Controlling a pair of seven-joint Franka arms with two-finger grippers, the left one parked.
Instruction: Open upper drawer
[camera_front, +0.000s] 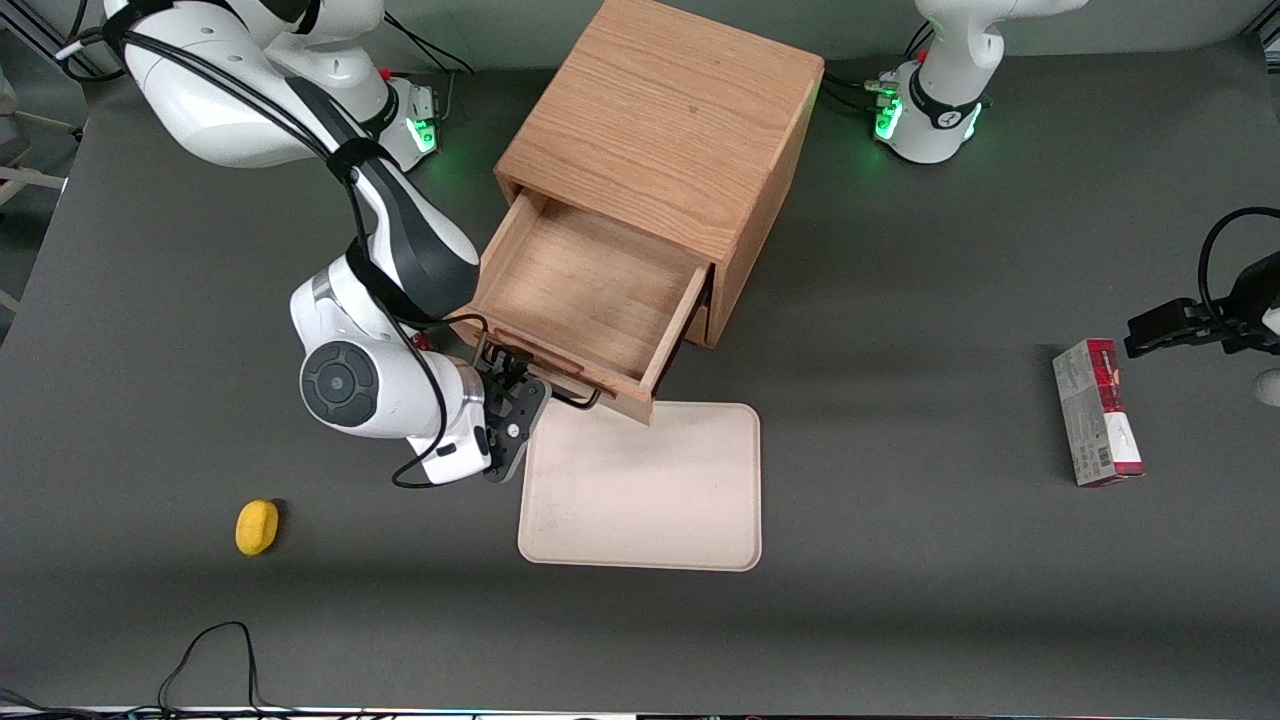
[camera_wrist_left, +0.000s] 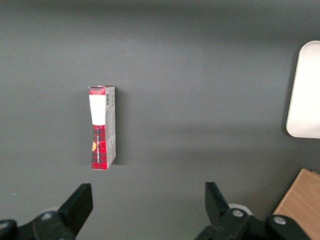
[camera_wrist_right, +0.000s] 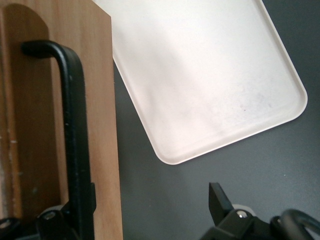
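The wooden cabinet (camera_front: 660, 120) stands at the middle of the table. Its upper drawer (camera_front: 590, 290) is pulled far out toward the front camera, and its plain wood tray is bare. The black wire handle (camera_front: 580, 398) runs along the drawer front. My gripper (camera_front: 515, 388) is at the handle's end nearer the working arm, and it is open. In the right wrist view the handle (camera_wrist_right: 75, 125) lies against the drawer front (camera_wrist_right: 102, 100) beside one finger, and the other fingertip (camera_wrist_right: 218, 197) stands well apart over the dark table. The gripper (camera_wrist_right: 150, 205) holds nothing. The lower drawer is mostly hidden under the upper one.
A beige tray (camera_front: 640, 485) lies flat just in front of the open drawer; it also shows in the right wrist view (camera_wrist_right: 210, 75). A yellow object (camera_front: 257, 526) lies nearer the front camera at the working arm's end. A red box (camera_front: 1097, 412) (camera_wrist_left: 102, 127) lies toward the parked arm's end.
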